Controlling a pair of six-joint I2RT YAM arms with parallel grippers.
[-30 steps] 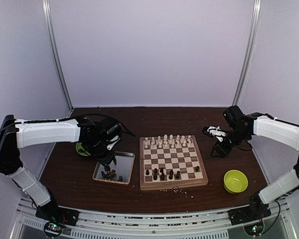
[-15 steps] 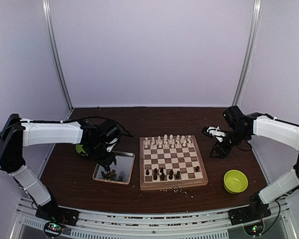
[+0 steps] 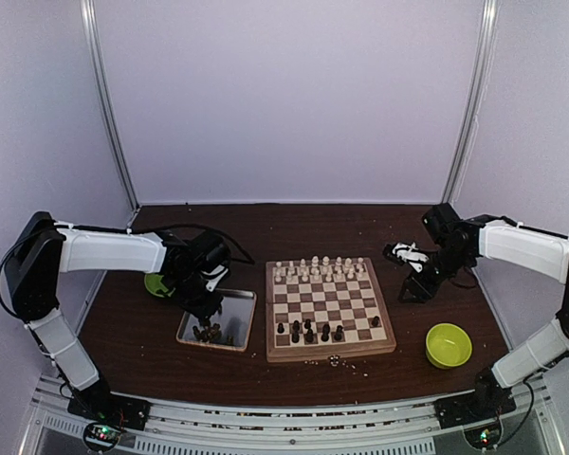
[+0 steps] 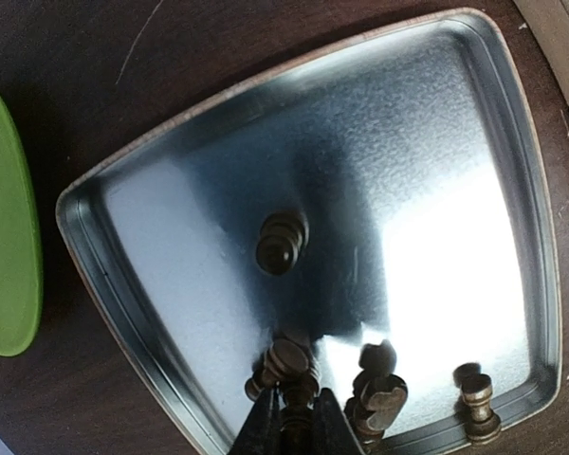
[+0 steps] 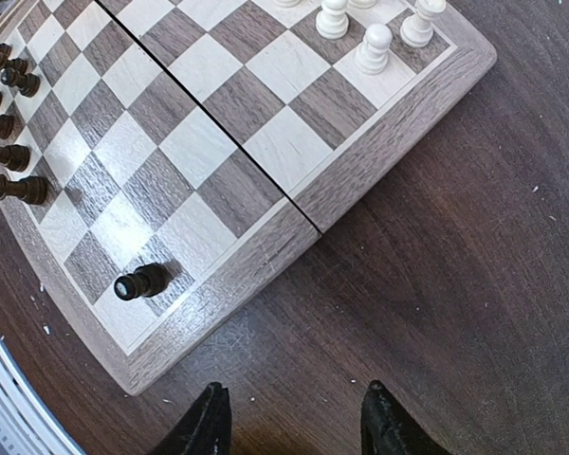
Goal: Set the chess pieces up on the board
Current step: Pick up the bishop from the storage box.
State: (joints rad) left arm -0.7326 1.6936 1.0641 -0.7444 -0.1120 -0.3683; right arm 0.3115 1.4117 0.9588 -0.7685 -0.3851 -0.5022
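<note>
Picking one dark chessman (image 4: 296,413) out of the metal tray (image 4: 436,142) looks to be the step in hand. The left gripper (image 4: 294,438) is down inside the tray near one edge, its fingers pressed together and pinching that piece out of a small huddle. A few more dark men (image 4: 379,389) lie just beside the fingertips, another (image 4: 477,408) sits off to one side, and one (image 4: 282,244) lies alone ahead of the fingers on bare metal.

The chessboard (image 3: 330,301) sits just to this gripper's right, past the tray's rim. Cream men (image 3: 321,268) fill its far rows, and its near rows hold only some dark ones (image 3: 308,332).

The right gripper (image 5: 294,427) hangs with fingers spread and nothing between them, over bare table just off the board's edge. A lone dark piece (image 5: 140,282) sits on a square ahead and to the left of it.

Next, the left arm probably needs a clean vertical lift so the neighbouring pieces are not dragged along. It would then carry the piece right and set it upright on a vacant near-row square.
</note>
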